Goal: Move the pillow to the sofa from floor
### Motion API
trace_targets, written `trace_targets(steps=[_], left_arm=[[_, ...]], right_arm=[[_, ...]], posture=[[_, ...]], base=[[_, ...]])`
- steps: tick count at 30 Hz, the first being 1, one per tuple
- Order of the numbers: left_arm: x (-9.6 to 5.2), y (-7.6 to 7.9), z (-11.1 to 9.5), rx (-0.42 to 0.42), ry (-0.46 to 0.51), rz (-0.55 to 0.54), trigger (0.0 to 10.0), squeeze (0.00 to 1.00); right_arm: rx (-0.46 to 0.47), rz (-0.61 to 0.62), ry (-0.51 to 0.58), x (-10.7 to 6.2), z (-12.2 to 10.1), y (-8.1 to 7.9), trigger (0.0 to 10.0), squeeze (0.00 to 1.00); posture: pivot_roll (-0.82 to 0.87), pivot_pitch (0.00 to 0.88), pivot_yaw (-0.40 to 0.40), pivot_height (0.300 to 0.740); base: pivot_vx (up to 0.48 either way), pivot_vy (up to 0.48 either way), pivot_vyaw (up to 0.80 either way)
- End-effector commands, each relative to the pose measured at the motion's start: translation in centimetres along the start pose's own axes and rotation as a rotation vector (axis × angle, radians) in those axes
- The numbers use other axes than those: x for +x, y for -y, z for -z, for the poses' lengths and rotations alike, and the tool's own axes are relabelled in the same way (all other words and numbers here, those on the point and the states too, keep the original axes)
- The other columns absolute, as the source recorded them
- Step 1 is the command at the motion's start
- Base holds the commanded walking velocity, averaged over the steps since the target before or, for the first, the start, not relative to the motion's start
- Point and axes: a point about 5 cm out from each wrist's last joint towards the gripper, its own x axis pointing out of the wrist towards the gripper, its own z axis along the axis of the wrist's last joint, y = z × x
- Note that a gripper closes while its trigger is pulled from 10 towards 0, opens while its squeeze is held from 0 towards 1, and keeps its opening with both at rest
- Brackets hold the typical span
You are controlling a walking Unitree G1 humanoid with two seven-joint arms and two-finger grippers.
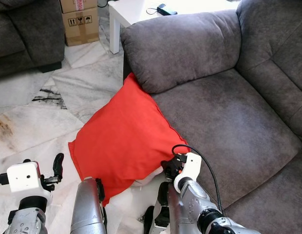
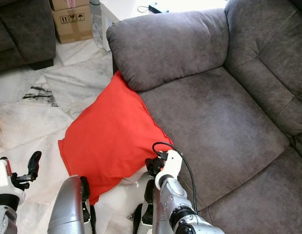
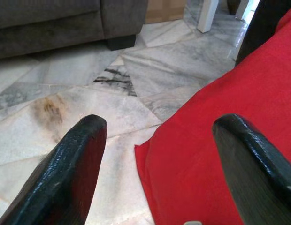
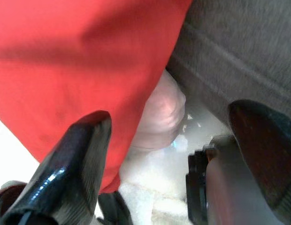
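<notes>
A red pillow [image 1: 124, 136] stands tilted on the marble floor, leaning against the front of the grey sofa [image 1: 229, 126] below its armrest. A bit of white filling [image 4: 159, 112] shows at its lower corner. My left gripper [image 3: 157, 124] is open, low beside the pillow's left corner, with one finger over the floor and the other in front of the red cloth. My right gripper [image 4: 178, 117] is open at the pillow's lower right corner, next to the sofa front. The pillow's edge and the white filling lie in the gap between its fingers.
A second dark sofa [image 1: 24, 29] stands at the far left, with cardboard boxes [image 1: 80, 22] beside it. A white table [image 1: 136, 12] with a black object [image 1: 165, 9] stands behind the armrest. Marble floor [image 1: 34, 112] stretches left of the pillow.
</notes>
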Motion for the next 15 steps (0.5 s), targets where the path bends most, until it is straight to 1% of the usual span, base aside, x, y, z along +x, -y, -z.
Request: trace_targets(steps=[1,2,3,7,8,11,13,14,15], left_arm=[[-0.5,0.1,0.2,-0.012,-0.026,0.004,10.0,0.0],[-0.5,0.0,0.1,-0.01,-0.025,-0.001,10.0,0.0],[-0.6,-0.1,0.1,-0.009,-0.025,-0.004,10.0,0.0],[-0.8,-0.1,0.0,-0.014,-0.028,-0.016,10.0,0.0],[-0.9,0.0,0.0,-0.02,-0.028,-0.014,10.0,0.0],[-0.9,0.0,0.0,-0.024,-0.027,-0.013,10.0,0.0],[-0.9,0.1,0.0,-0.03,-0.026,-0.013,10.0,0.0],[-0.9,0.1,0.0,-0.03,-0.026,-0.013,10.0,0.0],[-0.8,0.1,-0.1,-0.035,-0.022,-0.017,10.0,0.0]], right_arm=[[0.02,0.004,-0.039,-0.3,1.1,0.6,10.0,0.0],[0.033,-0.056,-0.041,-0.2,1.2,-0.3,10.0,0.0],[0.043,-0.094,-0.045,-0.2,1.2,-0.8,10.0,0.0],[0.097,-0.197,-0.053,-0.1,1.4,-2.1,10.0,0.0],[0.132,-0.227,-0.049,-0.1,1.3,-2.5,10.0,0.0],[0.151,-0.239,-0.046,-0.1,1.3,-2.6,10.0,0.0],[0.197,-0.28,-0.037,-0.1,1.2,-3.1,10.0,0.0],[0.197,-0.28,-0.037,-0.1,1.2,-3.1,10.0,0.0],[0.223,-0.313,-0.024,0.0,0.9,-3.4,10.0,0.0]], posture=[[0.23,0.394,-0.261,0.603],[0.23,0.394,-0.261,0.603],[0.23,0.395,-0.266,0.603],[0.23,0.399,-0.27,0.603],[0.23,0.401,-0.271,0.603],[0.23,0.401,-0.271,0.603],[0.23,0.398,-0.274,0.603],[0.23,0.398,-0.274,0.603],[0.23,0.397,-0.276,0.603]], base=[[0.0,0.0,0.0],[0.0,0.0,0.0],[0.0,0.0,0.0],[0.0,0.0,0.0],[0.0,0.0,0.0],[0.0,0.0,0.0],[0.0,0.0,0.0],[0.0,0.0,0.0],[0.0,0.0,0.0]])
